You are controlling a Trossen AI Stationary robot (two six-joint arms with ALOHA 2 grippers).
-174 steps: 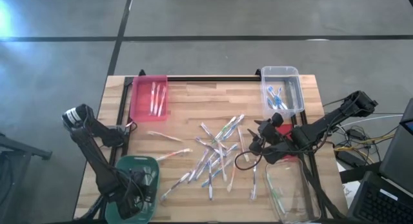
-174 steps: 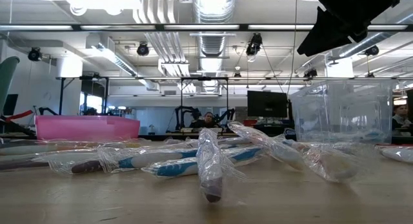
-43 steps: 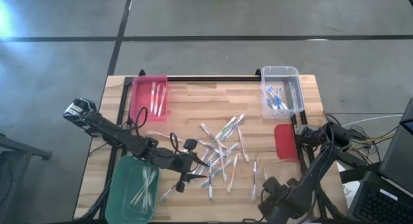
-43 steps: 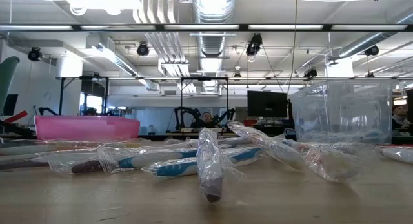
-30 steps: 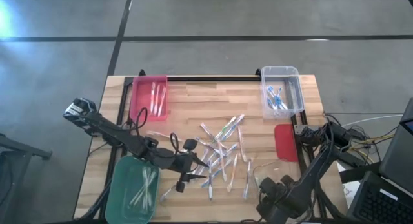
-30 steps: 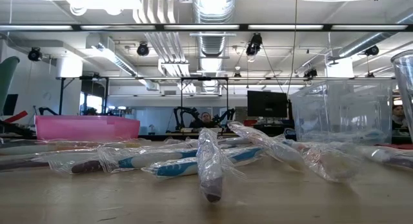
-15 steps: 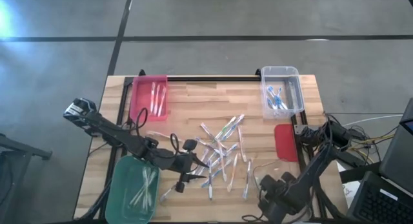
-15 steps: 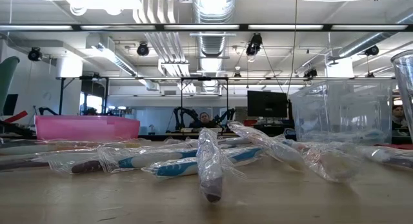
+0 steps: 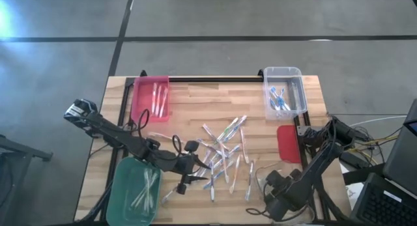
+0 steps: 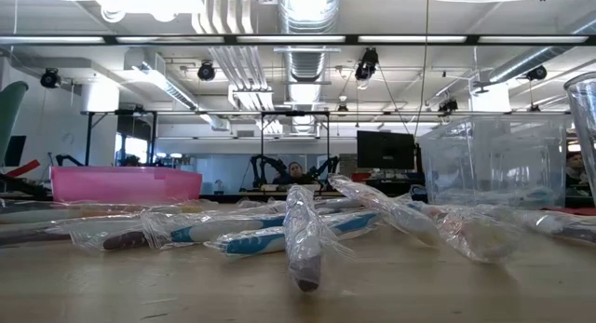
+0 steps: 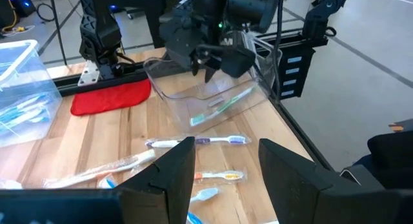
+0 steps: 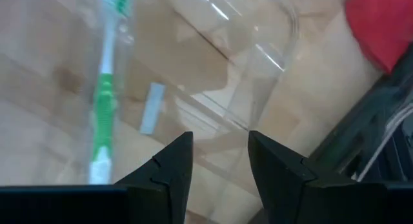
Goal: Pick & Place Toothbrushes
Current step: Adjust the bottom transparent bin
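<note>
On the wooden counter [image 9: 195, 102] four bins stand near the corners; the pink bin [image 9: 151, 98] at the far left holds a few pale toothbrushes laid lengthwise; the clear bin at the far right [image 9: 284, 91] holds several with blue accents; the green bin [image 9: 135, 198] at the near left holds a handful of whitish ones, crossed over each other; the second clear bin [image 11: 213, 88] at the near right holds a green-and-white toothbrush [image 12: 103, 108] lying on its floor. A red cloth [image 9: 288, 142] lies between the two clear bins. The remaining toothbrushes [image 9: 225, 157] lie in a loose scatter mid-counter, thin pale sticks with pink, green and blue touches, many in crinkled clear wrappers.

The right pincer [image 12: 216, 156] hangs over the near clear bin, its fingers [image 12: 164, 169] apart with nothing between them; the left pincer [image 11: 226, 162] hovers high over the left edge of the scatter, fingers likewise spread and empty.
</note>
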